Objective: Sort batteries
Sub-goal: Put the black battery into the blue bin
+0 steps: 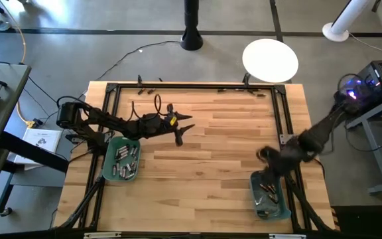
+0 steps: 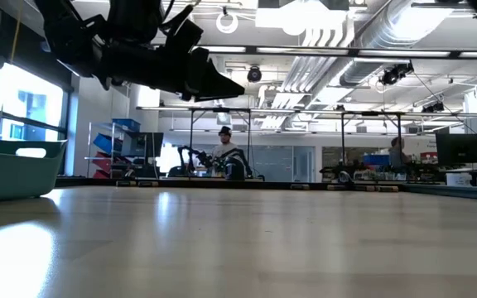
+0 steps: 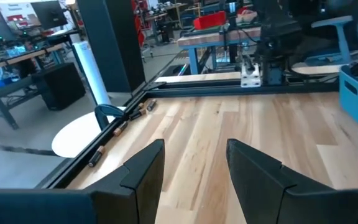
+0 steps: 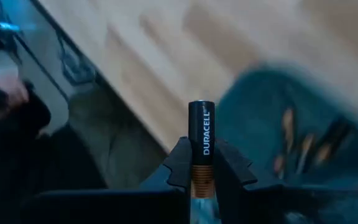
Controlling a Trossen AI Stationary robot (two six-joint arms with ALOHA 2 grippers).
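My right gripper (image 1: 265,155) hovers just off the far corner of the right teal bin (image 1: 270,195), which holds dark, coppery batteries. In the right wrist view it (image 4: 202,150) is shut on one black and copper battery (image 4: 201,124). My left gripper (image 1: 181,130) hangs open over the middle of the table, next to the left teal bin (image 1: 121,159), which holds silvery batteries. Its fingers (image 3: 143,171) have nothing between them. Loose batteries (image 3: 118,129) lie along the table's far frame rail. My right gripper pinches the battery by its coppery end (image 4: 202,177) between the two fingers. The battery lies along the fingers, and its black end (image 4: 201,111) sticks out past the fingertips. It is lifted clear of the table and the bin.
A black frame rail (image 1: 197,87) runs round the tabletop, with cables and small parts along its far side. A white round disc (image 1: 270,60) sits beyond the far edge. Bare wood (image 1: 217,153) lies between the two bins. A person (image 2: 224,149) shows far off in the room.
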